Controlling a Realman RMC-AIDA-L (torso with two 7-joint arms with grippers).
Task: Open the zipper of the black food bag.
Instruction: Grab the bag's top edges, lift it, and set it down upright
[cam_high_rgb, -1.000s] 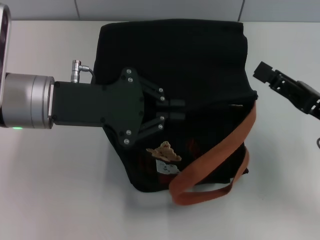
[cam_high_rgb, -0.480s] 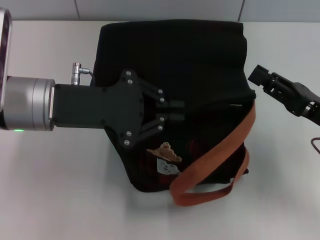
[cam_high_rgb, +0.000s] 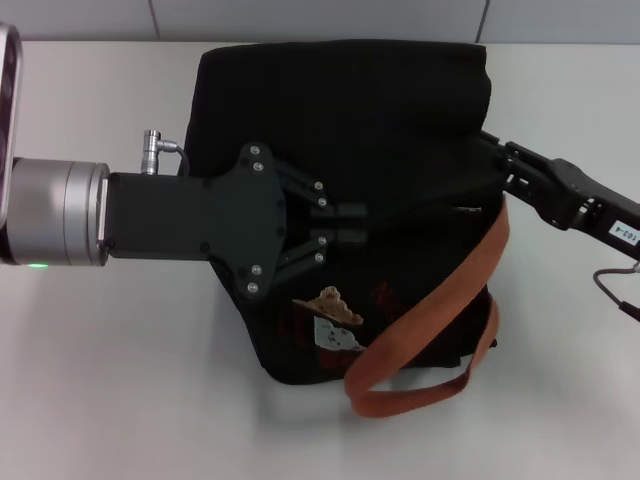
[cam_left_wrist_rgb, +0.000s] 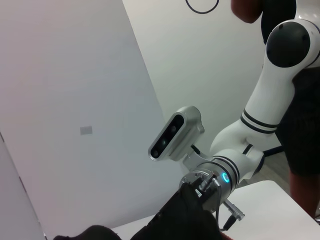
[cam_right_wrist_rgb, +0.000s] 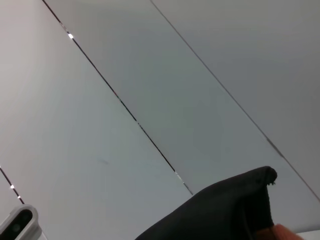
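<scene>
The left arm reaches in level from the left edge of the head view, its silver wrist cuff leading into a flat black housing. The left tool (cam_high_rgb: 352, 224) lies over the middle of the black food bag (cam_high_rgb: 350, 120), its two short fingers (cam_high_rgb: 345, 212) drawn close together with only a thin gap between them; whether they pinch anything on the dark fabric cannot be told. A small silver connector (cam_high_rgb: 154, 138) stands up from the top of the housing near the bag's left side.

The bag sits in the middle of the white worktop (cam_high_rgb: 110, 370), boxy and slumped. A tan bear patch (cam_high_rgb: 328, 303) shows on the near face just below the left tool, with a white patch under it. An orange-brown strap (cam_high_rgb: 440, 320) runs slantwise from the bag's right edge down to a loop lying on the worktop in front. The zipper cannot be made out against the black cloth.

The right arm comes in from the right edge, angled up and leftward, and the right tool (cam_high_rgb: 497, 155) meets the bag's right side just above the top of the strap. Its fingers merge with the black fabric, so their state cannot be told. In the right wrist view a fold of the bag fills the lower corner against a pale wall.
</scene>
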